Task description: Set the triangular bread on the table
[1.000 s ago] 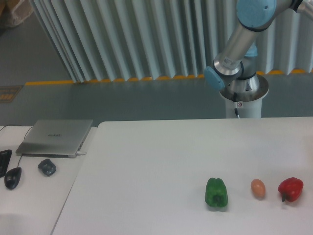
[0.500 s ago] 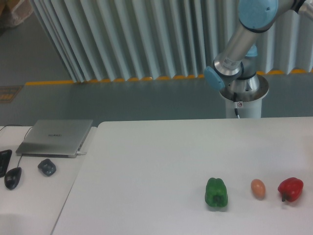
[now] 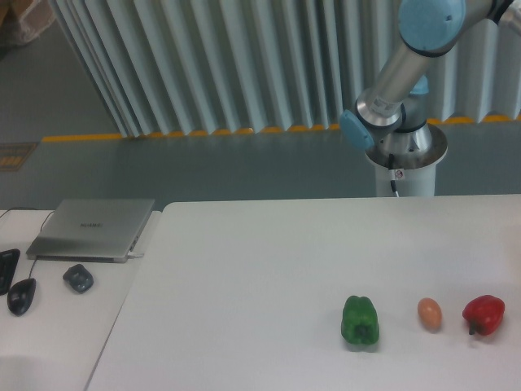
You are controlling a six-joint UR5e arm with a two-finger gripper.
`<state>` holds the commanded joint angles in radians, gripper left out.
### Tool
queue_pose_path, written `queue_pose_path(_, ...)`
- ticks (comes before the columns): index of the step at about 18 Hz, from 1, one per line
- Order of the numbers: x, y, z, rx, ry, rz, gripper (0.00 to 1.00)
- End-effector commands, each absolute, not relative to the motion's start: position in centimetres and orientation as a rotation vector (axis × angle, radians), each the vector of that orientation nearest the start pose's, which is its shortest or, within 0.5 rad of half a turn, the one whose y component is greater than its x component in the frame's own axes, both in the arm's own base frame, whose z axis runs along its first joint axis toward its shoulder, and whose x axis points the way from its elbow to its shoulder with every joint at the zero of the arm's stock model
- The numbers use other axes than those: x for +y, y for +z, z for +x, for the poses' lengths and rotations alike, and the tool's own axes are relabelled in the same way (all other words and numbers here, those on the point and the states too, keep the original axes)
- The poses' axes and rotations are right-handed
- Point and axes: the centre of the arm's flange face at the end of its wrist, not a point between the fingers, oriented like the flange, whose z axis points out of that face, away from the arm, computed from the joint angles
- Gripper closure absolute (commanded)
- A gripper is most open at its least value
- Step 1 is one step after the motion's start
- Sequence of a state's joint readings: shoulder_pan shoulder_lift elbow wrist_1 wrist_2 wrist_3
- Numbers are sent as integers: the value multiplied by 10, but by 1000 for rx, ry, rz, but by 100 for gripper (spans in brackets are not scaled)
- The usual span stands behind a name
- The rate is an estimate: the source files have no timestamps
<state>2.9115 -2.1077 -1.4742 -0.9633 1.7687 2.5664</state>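
White bench [image 3: 269,261]: green pepper [image 3: 360,320], egg-shaped obj [image 3: 429,314] just right of it, red pepper [image 3: 483,314] beyond. Your fingers are out of shot; state can't tell.

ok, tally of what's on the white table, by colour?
green: 1, the green pepper
tan-orange: 1, the egg-shaped object
red: 1, the red pepper
total: 3
No triangular bread or gripper in view.

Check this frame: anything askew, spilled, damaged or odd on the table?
Nothing spilled or damaged. The green toy pepper, small tan egg-shaped object and red toy pepper lie apart in a tidy row on the white table. One oddity: no yellow-orange triangular bread is visible, and the gripper is out of frame.
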Motion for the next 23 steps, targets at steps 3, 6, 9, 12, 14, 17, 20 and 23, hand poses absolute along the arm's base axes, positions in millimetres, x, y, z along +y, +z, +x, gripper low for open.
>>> queue_pose_path(3,272,285,-639,1939,118,-2784,65)
queue_pose_path(6,274,299,-634,1931,97,-2781,67)
queue_pose_path(9,276,316,-626,1864,47,-2773,67)
queue_pose_path(12,282,327,-614,1739,25,-2737,67)
queue_pose_path(14,285,337,-606,1620,-2,-2703,67)
queue_pose_path(17,288,344,-597,1558,-42,-2702,67)
queue_pose_path(20,294,351,-584,1508,-103,-2687,68)
queue_pose_path(23,297,359,-578,1510,-130,-2677,68)
